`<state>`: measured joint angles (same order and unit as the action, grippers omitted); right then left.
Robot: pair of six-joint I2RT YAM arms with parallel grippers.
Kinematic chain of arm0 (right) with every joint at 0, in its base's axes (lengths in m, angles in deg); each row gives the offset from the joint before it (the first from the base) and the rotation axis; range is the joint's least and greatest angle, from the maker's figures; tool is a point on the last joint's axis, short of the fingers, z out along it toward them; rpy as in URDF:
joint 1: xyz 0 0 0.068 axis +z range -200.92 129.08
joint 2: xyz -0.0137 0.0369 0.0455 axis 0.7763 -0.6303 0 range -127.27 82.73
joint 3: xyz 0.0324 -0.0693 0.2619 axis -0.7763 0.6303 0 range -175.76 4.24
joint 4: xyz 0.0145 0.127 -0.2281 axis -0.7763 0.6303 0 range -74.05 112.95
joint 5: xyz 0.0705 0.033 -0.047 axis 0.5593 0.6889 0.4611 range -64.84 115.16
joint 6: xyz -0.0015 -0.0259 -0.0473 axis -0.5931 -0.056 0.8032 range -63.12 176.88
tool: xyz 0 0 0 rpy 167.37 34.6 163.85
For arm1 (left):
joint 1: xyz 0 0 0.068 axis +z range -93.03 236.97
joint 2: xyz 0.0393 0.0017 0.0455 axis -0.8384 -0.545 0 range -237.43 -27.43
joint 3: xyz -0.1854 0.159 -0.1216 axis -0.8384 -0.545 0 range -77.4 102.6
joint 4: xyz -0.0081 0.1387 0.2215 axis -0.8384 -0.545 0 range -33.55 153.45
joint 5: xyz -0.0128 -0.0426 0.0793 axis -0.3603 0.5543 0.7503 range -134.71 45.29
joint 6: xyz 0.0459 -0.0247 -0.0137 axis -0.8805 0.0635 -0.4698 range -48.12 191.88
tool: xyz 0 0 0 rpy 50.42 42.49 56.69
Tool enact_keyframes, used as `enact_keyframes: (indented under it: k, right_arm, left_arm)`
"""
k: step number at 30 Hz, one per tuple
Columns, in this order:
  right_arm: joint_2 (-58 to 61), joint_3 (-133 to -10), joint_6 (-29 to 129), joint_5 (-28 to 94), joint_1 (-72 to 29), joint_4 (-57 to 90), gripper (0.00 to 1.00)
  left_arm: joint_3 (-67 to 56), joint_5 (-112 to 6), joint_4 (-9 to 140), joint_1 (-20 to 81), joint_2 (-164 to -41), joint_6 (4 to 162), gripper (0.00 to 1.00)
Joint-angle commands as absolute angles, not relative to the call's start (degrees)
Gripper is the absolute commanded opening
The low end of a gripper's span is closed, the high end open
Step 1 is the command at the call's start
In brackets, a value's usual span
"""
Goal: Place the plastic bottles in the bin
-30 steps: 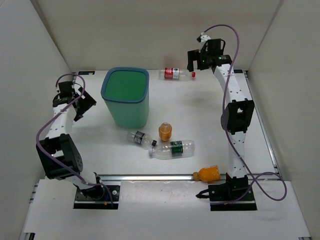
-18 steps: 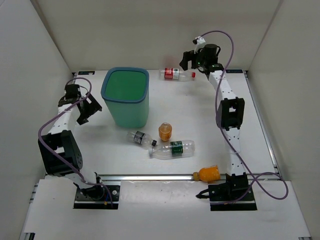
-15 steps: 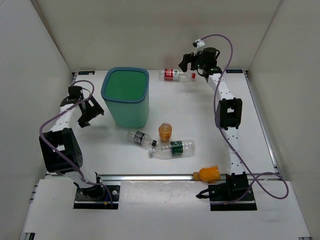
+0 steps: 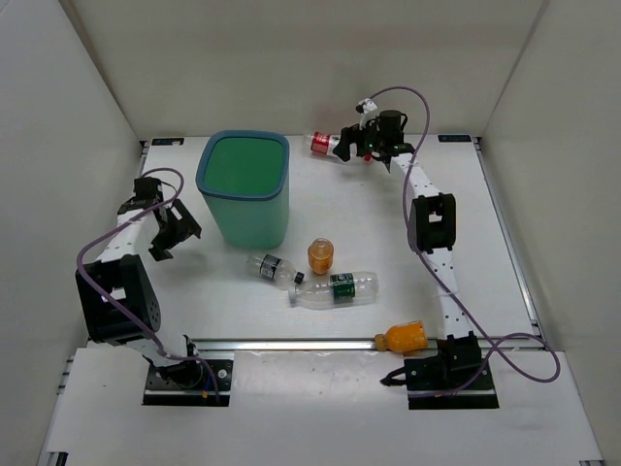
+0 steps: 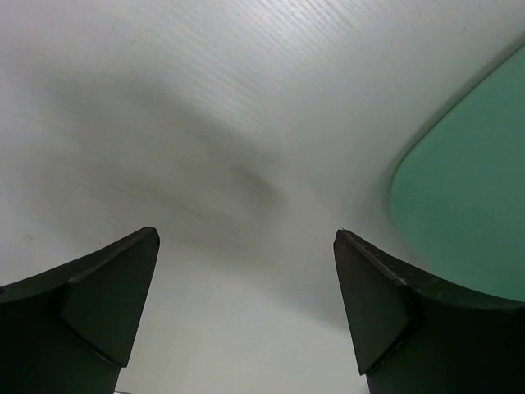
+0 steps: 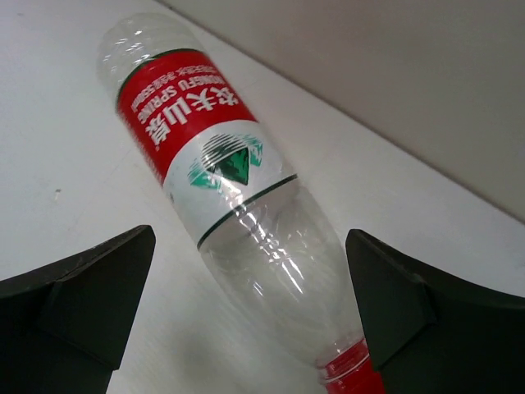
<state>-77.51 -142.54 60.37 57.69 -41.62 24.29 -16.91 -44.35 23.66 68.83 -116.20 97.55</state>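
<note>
The teal bin [image 4: 254, 223] stands upright at the back left, and its wall [image 5: 472, 205] fills the right edge of the left wrist view. A clear red-label bottle [image 4: 324, 144] [image 6: 215, 168] lies by the back wall. My right gripper [image 4: 353, 146] [image 6: 250, 233] is open and straddles its shoulder near the red cap, fingers apart from it. Mid-table lie a dark-label bottle [image 4: 272, 267], a green-label bottle [image 4: 336, 287] and an orange bottle [image 4: 320, 254]. Another orange bottle [image 4: 404, 337] rests at the front rail. My left gripper [image 4: 171, 233] [image 5: 246, 235] hangs open and empty left of the bin.
White walls close in the table on the left, back and right. A metal rail [image 4: 291, 343] runs along the near edge by the arm bases. The right arm [image 4: 432, 228] stretches along the right half of the table.
My right gripper has swung left and down from the back right corner to straddle the red-label bottle. My left gripper has moved nearer and slightly right, beside the bin.
</note>
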Motion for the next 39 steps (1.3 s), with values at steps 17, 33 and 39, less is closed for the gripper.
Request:
enact_keyframes:
  k: [17,33,39]
  right_arm:
    - [-74.77,-146.23,72.26,40.80,-36.86,36.70,0.78]
    - [-68.71,-157.22,69.29,54.15,-38.35,43.28,0.43]
    - [-53.27,-148.71,59.70,72.23,-42.75,41.09,0.47]
  left_arm:
    - [-16.59,-37.24,16.69,65.85,-99.51,97.18,0.98]
    - [-15.53,-34.69,15.28,64.97,-90.46,99.12,0.99]
    - [-15.17,-35.74,15.11,64.00,-86.76,100.70,0.99]
